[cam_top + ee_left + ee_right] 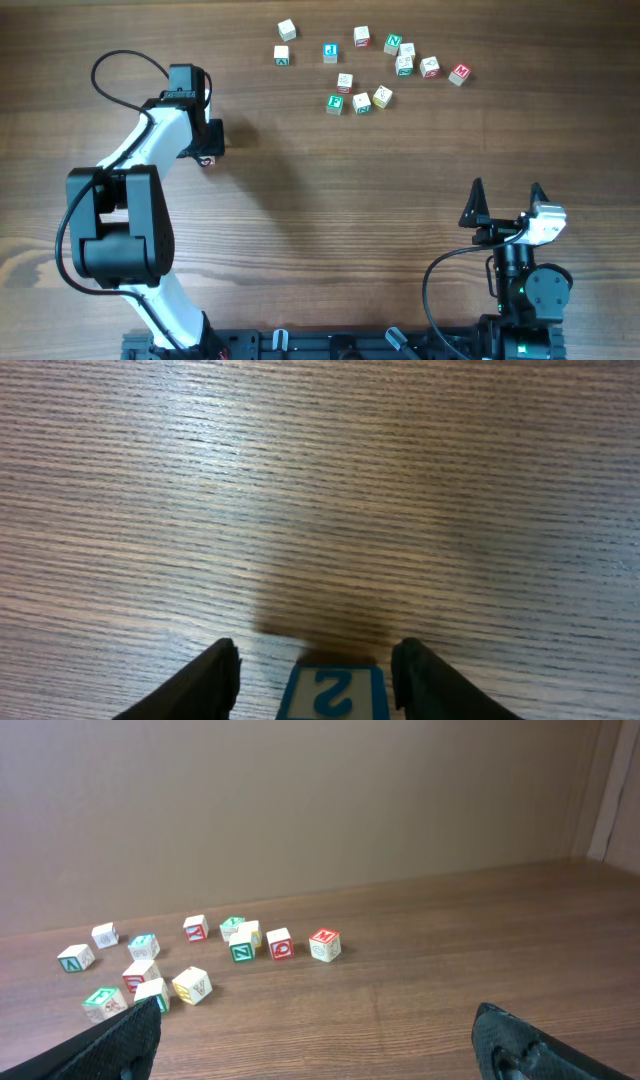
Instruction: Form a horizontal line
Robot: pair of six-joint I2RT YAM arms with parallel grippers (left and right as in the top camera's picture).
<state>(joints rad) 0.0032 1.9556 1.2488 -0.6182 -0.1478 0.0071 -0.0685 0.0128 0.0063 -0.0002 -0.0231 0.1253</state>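
The scattered, probably light, rigid wooden cubes at upper centre should pinch by flat opposite faces; the left gripper [315, 665] straddles a blue-lettered cube [332, 695], grip unclear, and the right gripper [505, 197] gapes.

Only a few are legible: a blue "2" on the blue-framed cube [332, 694] in the left wrist view, green "N" on one cube [393, 43] overhead, blue "J" on another cube [330, 52]
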